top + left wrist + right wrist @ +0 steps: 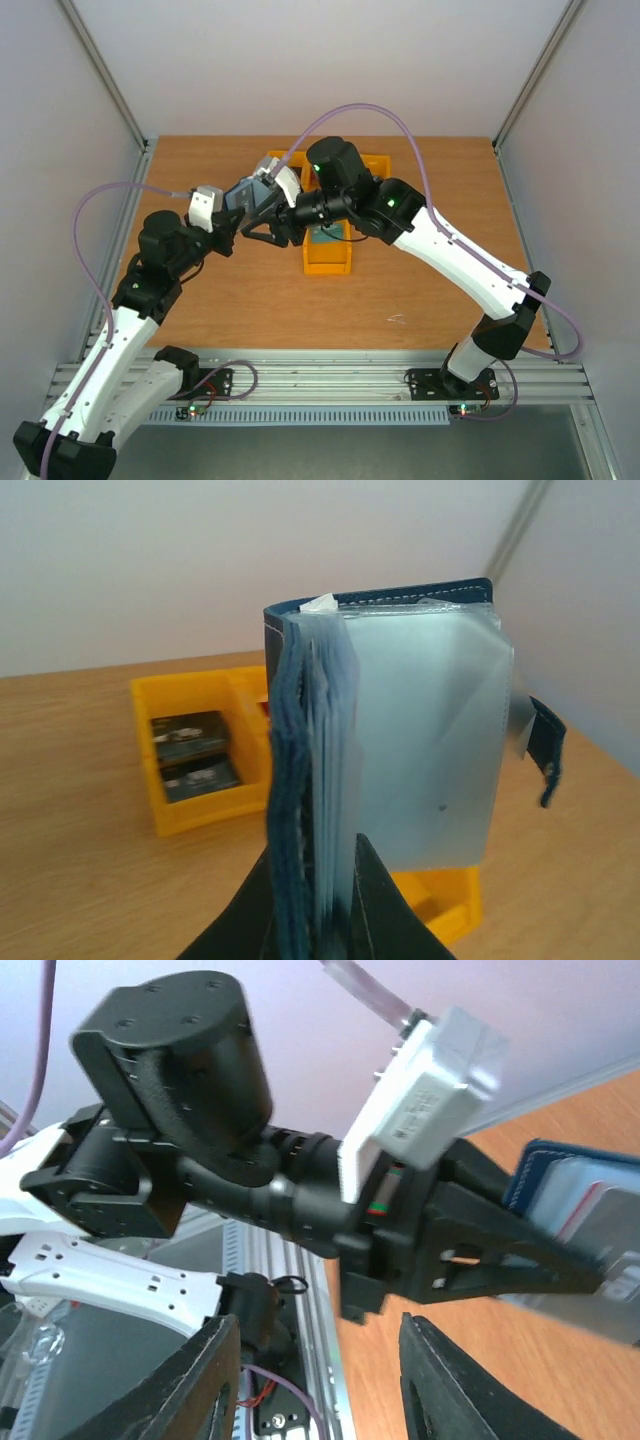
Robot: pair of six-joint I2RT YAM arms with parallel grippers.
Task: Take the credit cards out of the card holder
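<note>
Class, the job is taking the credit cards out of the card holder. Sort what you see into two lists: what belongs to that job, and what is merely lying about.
Belongs to the job:
card holder, clamped in the left gripper
right gripper, open
two dark cards, seemingly already out

Lying about:
yellow bin holding those cards
second yellow bin

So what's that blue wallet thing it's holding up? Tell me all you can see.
The card holder is a dark navy folder with pale stitching, standing upright and open in the air. Frosted clear sleeves fan out from its spine, and its closing tab dangles at one side. The left gripper pinches its lower edge.
</note>
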